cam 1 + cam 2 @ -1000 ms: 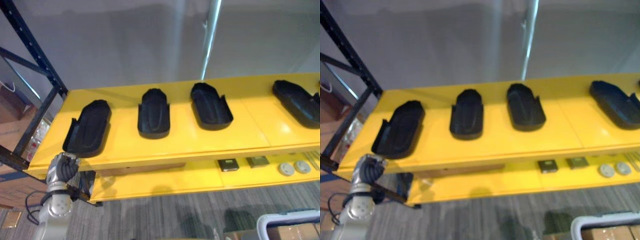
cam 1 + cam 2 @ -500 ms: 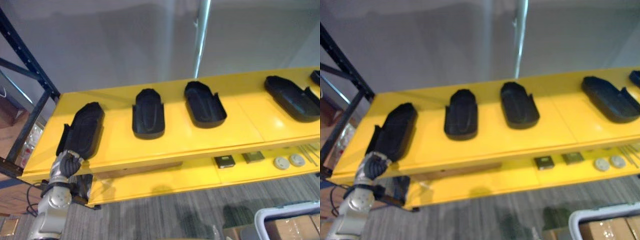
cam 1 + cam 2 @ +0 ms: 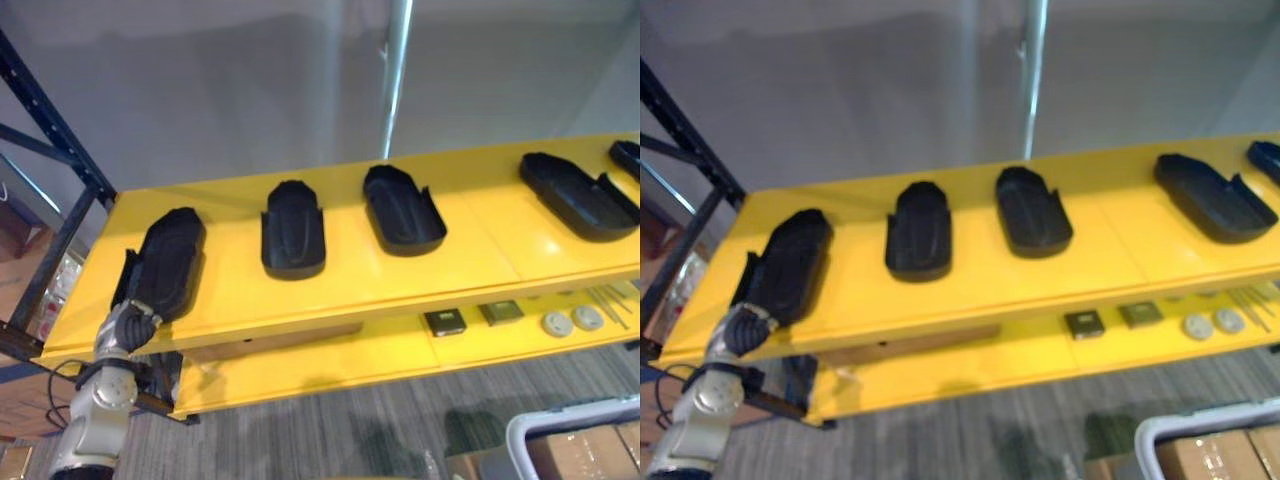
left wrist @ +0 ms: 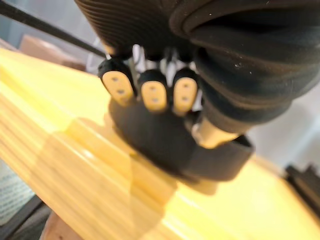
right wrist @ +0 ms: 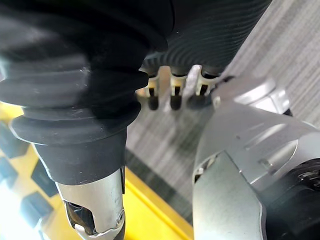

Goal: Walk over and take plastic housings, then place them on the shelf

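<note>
Leftmost black plastic housing (image 3: 165,265): flat on the yellow metal shelf (image 3: 350,285), at the left of the frame, near end reaching the shelf's front edge. Meets the left hand (image 3: 128,328) there, at lower left, just below that near end and touching it. From the left wrist view: fingers (image 4: 152,95) curled over the housing's rounded end, thumb (image 4: 215,136) pressed against its side. Clenched on the housing, with the housing down on the yellow surface.

Further right along the same shelf, well apart from that hand: second housing (image 3: 294,229), third housing (image 3: 403,209), fourth housing (image 3: 578,194), and the tip of a fifth housing (image 3: 628,155) at the right edge.

On the lower yellow shelf (image 3: 330,365), right of centre: two small dark square parts (image 3: 444,322) and two pale round discs (image 3: 557,322).

Right hand (image 5: 172,92) hanging over the grey carpet floor (image 5: 280,60), fingers loose, holding nothing.

White-rimmed bin (image 3: 575,425) in the lower right corner. Dark blue rack frame (image 3: 50,130) at upper left.
</note>
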### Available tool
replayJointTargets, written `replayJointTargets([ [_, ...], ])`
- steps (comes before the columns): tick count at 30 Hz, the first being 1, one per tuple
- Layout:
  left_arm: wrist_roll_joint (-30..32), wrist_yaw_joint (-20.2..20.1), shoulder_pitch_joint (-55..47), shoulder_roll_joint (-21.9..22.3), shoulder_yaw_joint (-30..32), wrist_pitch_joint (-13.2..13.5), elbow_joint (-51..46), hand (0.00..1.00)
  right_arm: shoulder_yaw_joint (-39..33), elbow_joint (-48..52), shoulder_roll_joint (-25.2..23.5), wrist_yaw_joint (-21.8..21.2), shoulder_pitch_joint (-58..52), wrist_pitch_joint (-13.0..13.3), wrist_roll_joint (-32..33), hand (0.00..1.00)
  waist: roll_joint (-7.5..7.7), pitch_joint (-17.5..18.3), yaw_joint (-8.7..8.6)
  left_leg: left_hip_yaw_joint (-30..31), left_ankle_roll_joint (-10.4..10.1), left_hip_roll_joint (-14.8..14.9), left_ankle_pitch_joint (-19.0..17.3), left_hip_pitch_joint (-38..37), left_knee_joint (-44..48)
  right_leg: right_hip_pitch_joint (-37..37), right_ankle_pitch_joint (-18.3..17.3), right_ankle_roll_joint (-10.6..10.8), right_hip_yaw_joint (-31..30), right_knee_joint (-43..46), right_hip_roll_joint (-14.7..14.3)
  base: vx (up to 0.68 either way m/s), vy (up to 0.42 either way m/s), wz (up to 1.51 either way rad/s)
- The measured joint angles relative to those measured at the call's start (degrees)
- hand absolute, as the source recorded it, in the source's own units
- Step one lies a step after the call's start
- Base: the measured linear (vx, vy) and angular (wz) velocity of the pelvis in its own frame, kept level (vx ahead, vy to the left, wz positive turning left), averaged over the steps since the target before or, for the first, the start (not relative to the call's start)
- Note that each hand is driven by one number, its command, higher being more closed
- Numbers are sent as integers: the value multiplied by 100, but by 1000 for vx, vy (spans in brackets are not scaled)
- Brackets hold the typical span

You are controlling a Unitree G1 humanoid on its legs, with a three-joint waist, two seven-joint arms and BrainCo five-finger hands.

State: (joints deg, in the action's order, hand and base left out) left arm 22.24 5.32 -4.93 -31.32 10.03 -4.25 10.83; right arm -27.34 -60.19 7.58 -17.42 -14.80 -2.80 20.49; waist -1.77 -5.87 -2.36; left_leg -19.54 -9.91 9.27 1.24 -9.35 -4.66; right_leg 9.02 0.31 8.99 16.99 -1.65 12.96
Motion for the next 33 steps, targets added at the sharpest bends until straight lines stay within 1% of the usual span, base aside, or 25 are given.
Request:
replayJointTargets([
  [3, -162, 0, 34, -4, -2, -12, 88, 100, 1, 0, 0, 0, -8, -1, 0, 0, -1, 2, -2, -2, -1, 0, 0, -1, 0, 0, 1, 2, -2, 0, 0, 0, 0, 0],
  [14, -225, 74, 130, -6, -15, 4, 620, 100, 39, 21, -2, 7, -16, -10, -2, 0, 5, 9, -3, -161, -4, 3, -21, -58, 1, -78, 33, 2, -161, 0, -3, -6, 3, -6],
  [16, -383, 89, 203, -6, -20, 3, 724, 100, 38, 21, -2, 10, -32, -25, -3, 0, 22, 19, -14, -163, -4, 4, -21, -61, 1, -81, 34, 3, -167, 0, -4, -5, 0, -2],
  [19, -394, 136, 306, -6, -41, 6, 835, 100, 38, 21, -2, 9, -52, -26, -17, 0, 36, 27, -24, -169, -4, 4, -21, -65, 1, -85, 36, 4, -178, 1, -4, 0, 0, 0],
  [25, -437, 263, 409, -38, -185, 9, 897, 100, 38, 21, -1, 6, -76, -31, -55, 0, 37, 28, -35, -189, -4, 4, -21, -68, 2, -93, 40, 7, -196, 2, -6, 0, 0, 0],
  [27, -438, 299, 512, -48, -185, 12, 961, 100, 38, 21, -1, 6, -77, -72, -70, 0, 37, 28, -35, -204, -4, 4, -21, -74, 2, -98, 45, 7, -212, 3, -6, -2, 0, -2],
  [33, -438, 303, 614, -214, -185, 8, 962, 100, 37, 21, -3, -3, -115, -87, -110, 0, 44, 32, -51, -301, 1, 3, -41, -150, 2, -99, 61, 0, -306, 4, -7, -11, 2, -8],
])
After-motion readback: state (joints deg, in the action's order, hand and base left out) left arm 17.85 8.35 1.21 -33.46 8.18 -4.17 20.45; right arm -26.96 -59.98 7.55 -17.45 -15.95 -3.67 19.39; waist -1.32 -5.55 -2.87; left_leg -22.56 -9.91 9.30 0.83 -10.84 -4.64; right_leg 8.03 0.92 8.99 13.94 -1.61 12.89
